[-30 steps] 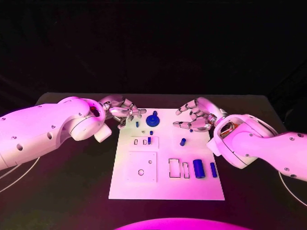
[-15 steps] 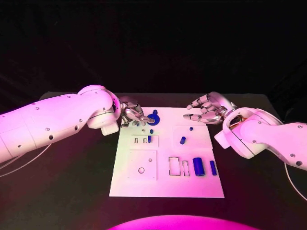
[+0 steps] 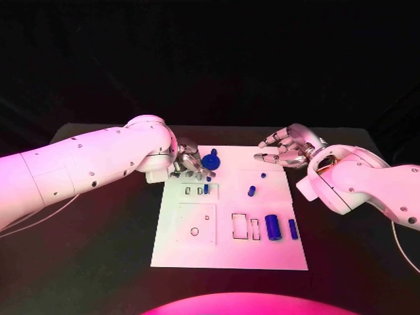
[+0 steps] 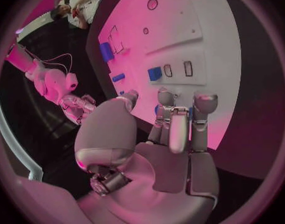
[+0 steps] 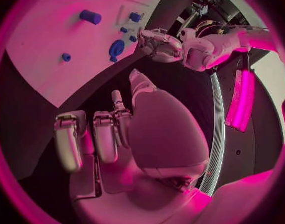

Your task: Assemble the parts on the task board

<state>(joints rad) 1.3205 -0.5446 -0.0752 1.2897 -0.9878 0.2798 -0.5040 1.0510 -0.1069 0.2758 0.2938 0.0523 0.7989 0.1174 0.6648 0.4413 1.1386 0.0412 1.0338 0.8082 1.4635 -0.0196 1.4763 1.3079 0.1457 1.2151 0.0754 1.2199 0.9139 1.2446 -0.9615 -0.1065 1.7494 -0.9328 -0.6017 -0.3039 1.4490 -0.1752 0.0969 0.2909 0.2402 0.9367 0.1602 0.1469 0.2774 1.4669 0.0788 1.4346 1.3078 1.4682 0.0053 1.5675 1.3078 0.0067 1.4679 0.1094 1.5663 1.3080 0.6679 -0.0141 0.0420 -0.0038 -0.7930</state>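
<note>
The black table [image 3: 96,262] carries the white task board [image 3: 231,252] at its middle, and both arms reach toward the board's far end. The left arm [image 3: 77,167] has swung further in toward the board than a second ago, and its elbow now sits closer to the board's far left corner. The left robot hand [image 3: 186,163] lies at that corner with its fingers extended over the board's edge, just beside the round blue knob [image 3: 210,161]; whether it touches or holds the knob cannot be told. The right robot hand [image 3: 287,147] has drawn back from the board's far right part and now hovers past its far right corner, fingers apart and holding nothing. On the board, the large blue cylinder [image 3: 272,227] and the slim blue bar [image 3: 293,228] lie near its right edge, unchanged, with a small blue peg [image 3: 251,191] toward the centre.
</note>
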